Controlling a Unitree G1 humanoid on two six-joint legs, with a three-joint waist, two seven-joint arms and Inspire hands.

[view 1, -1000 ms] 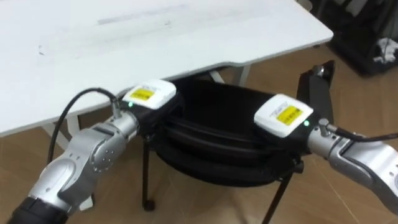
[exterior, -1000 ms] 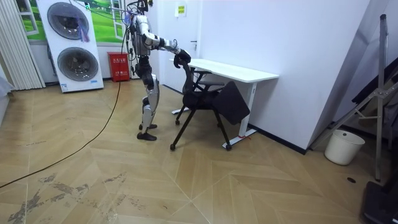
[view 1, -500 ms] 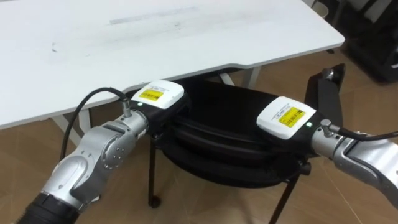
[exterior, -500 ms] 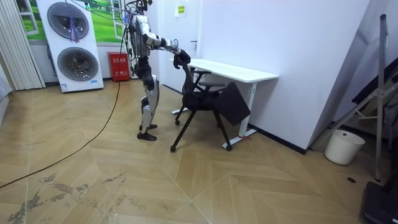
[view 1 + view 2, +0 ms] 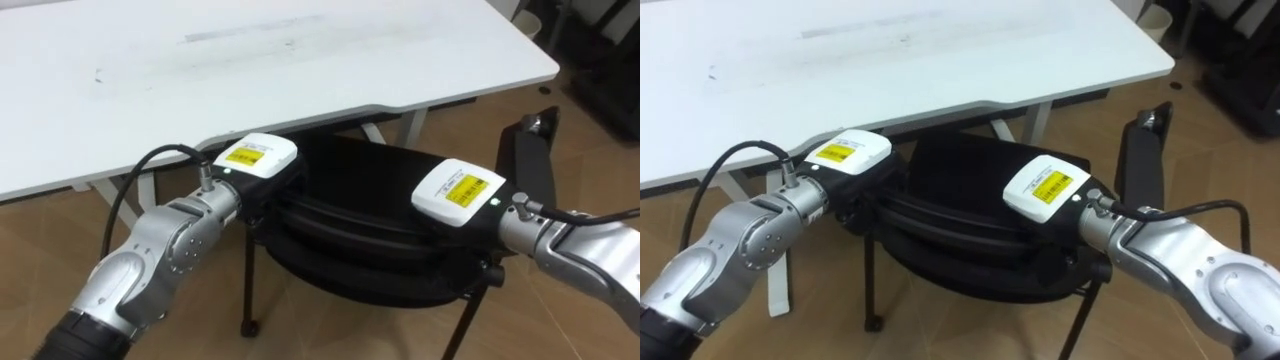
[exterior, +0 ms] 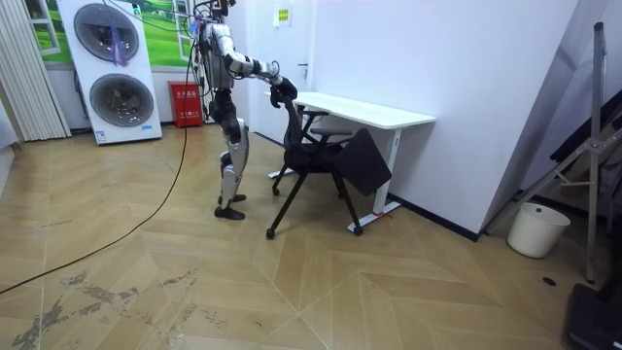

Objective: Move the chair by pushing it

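Rested left hand (image 5: 258, 160) and right hand (image 5: 458, 192) on backrest of chair (image 5: 365, 215) at edge of white surface (image 5: 300, 70); could not tell fingers' state. Probably needed equal pressure on both sides to go straight under.

A: What did the chair (image 5: 370, 215) look like it was made of?
B: Black plastic in the back, smooth with a faint sheen, on thin dark metal legs.
A: And the table (image 5: 250, 70)?
B: A smooth, matt white top. The floor (image 6: 292, 282) was wood, laid herringbone, with a light gloss and a few scuffed patches.
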